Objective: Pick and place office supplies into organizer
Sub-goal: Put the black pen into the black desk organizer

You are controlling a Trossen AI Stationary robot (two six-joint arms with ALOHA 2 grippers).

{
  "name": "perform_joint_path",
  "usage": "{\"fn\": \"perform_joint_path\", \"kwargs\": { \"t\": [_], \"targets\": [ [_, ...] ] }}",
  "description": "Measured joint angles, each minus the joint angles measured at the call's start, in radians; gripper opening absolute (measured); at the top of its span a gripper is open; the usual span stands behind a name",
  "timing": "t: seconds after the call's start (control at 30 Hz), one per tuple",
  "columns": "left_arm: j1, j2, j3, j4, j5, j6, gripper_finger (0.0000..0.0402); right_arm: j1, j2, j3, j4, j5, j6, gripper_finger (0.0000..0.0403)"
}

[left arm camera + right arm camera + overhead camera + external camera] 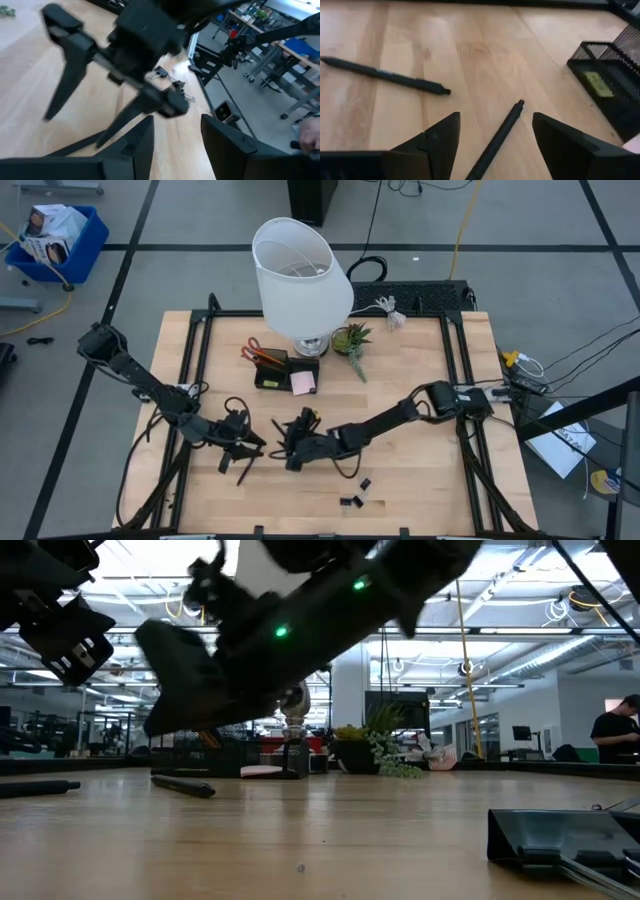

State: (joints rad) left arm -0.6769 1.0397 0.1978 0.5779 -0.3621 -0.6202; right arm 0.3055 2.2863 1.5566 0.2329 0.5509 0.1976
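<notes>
light: bright, even, from ceiling strips
shadows: soft, faint on the table [400, 380]
blur: left wrist view smeared

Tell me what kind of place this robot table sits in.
Probably an open-plan robotics lab or workshop. The low view shows a long hall with exposed ceiling beams and a person at a workstation; the high view shows a taped concrete floor around the wooden table.

organizer [611, 75]: cut off at frame edge | black clips [356, 492]: too small to tell apart

organizer [278, 373] before lamp [300, 280], plant [350, 338] right, clips [355, 492] near front edge
</notes>
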Motion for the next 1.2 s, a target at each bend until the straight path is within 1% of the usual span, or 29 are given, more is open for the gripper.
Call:
{"fn": "perform_joint_path", "kwargs": {
  "t": [0.1, 0.3, 0.33, 0.43, 0.5, 0.67, 0.83, 1.0, 1.1, 1.2],
  "targets": [
    [0.000, 0.000, 0.000, 0.001, 0.003, -0.001, 0.0175, -0.005, 0.039, 0.057, -0.019, 0.004, 0.011, 0.0229],
    [0.000, 0.000, 0.000, 0.006, 0.003, 0.008, 0.0180, -0.017, 0.040, 0.072, -0.095, 0.055, 0.015, 0.0196],
    [0.000, 0.000, 0.000, 0.011, 0.003, 0.009, 0.0180, -0.023, 0.041, 0.072, -0.105, 0.050, 0.037, 0.0192],
    [0.000, 0.000, 0.000, 0.024, 0.007, 0.010, 0.0180, -0.045, 0.041, 0.072, -0.139, -0.017, 0.130, 0.0186],
    [0.000, 0.000, 0.000, 0.024, 0.017, 0.013, 0.0180, -0.052, 0.041, 0.072, -0.159, -0.042, 0.169, 0.0186],
    [0.001, 0.000, 0.000, 0.026, 0.021, 0.016, 0.0180, -0.059, 0.044, 0.072, -0.165, -0.080, 0.176, 0.0185],
    [0.015, 0.000, 0.000, 0.026, 0.021, 0.016, 0.0180, -0.062, 0.076, 0.071, -0.147, -0.102, 0.179, 0.0185],
    [0.016, 0.000, 0.000, 0.025, 0.021, 0.016, 0.0180, -0.065, 0.082, 0.073, -0.176, -0.103, 0.192, 0.0182],
    [0.016, 0.000, 0.000, 0.025, 0.021, 0.015, 0.0179, -0.077, 0.081, 0.074, -0.210, -0.125, 0.206, 0.0167],
    [0.016, 0.000, 0.000, 0.025, 0.021, 0.015, 0.0179, -0.090, 0.079, 0.075, -0.229, -0.166, 0.209, 0.0132]
  ]
}}
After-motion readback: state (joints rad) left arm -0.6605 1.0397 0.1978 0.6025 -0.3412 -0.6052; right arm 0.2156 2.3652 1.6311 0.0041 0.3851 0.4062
